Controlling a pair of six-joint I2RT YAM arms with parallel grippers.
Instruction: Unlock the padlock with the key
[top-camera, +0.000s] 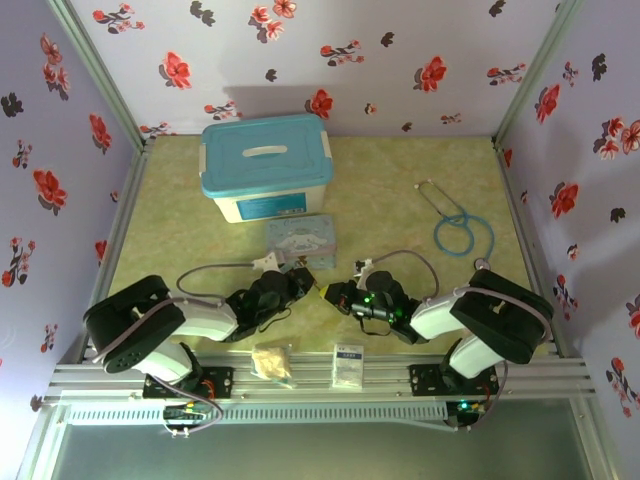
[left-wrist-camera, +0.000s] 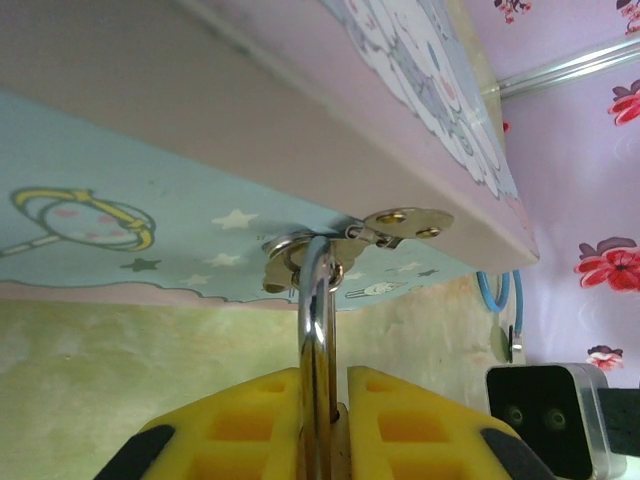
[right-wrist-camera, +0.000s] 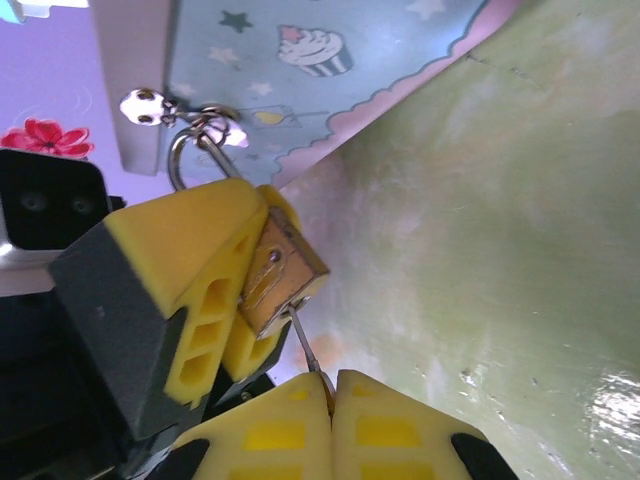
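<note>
The small brass padlock (right-wrist-camera: 282, 272) hangs by its silver shackle (left-wrist-camera: 317, 330) from the hasp (left-wrist-camera: 405, 222) of the pale-blue cartoon tin (top-camera: 302, 241). My left gripper (left-wrist-camera: 335, 420) is shut on the padlock, its yellow pads (right-wrist-camera: 190, 270) clamping the body on both sides. My right gripper (right-wrist-camera: 331, 385) is shut on the thin dark key (right-wrist-camera: 305, 345), whose blade tip sits in the keyhole at the padlock's bottom face. Both grippers meet just in front of the tin (top-camera: 322, 292) in the top view.
A white box with a teal lid (top-camera: 265, 165) stands behind the tin. A blue stethoscope (top-camera: 455, 225) lies at the back right. A crumpled wrapper (top-camera: 271, 361) and a white packet (top-camera: 348, 366) rest on the near rail.
</note>
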